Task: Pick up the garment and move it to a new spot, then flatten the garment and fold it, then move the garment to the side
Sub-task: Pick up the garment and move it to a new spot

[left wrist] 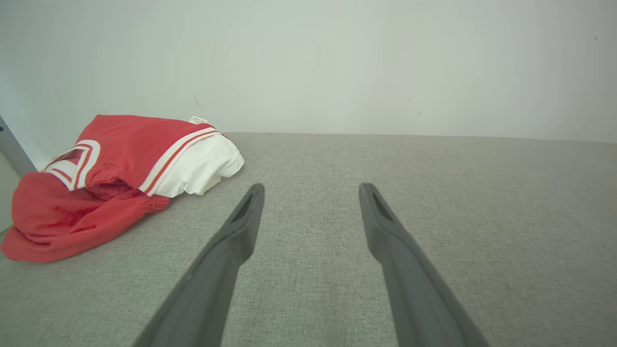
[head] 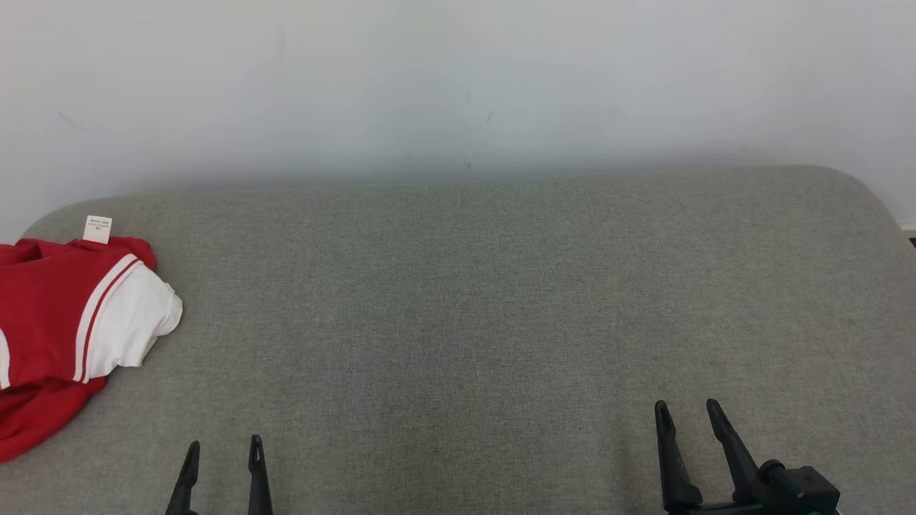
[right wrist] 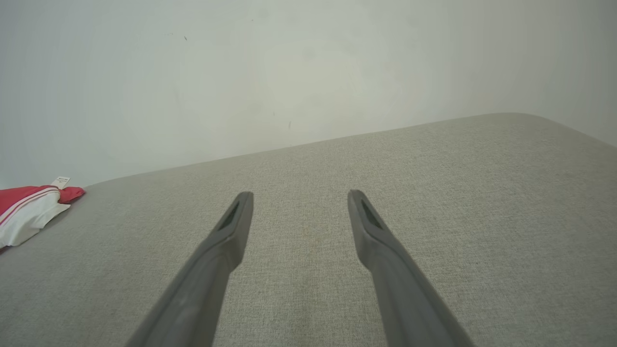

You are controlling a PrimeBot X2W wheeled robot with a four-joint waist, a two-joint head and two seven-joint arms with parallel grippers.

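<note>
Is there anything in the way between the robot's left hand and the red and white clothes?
No, nothing visible. Only bare grey cushion lies between the open left hand and the garment, which sits bunched at the cushion's left end.

light: bright, even, diffuse | shadows: faint | glare: none | focus: sharp | wrist views: wide-angle edge curvature

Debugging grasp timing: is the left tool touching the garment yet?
Apart. The left wrist view shows bare grey cushion between the open left tool and the red-and-white garment, which lies off to its left.
</note>
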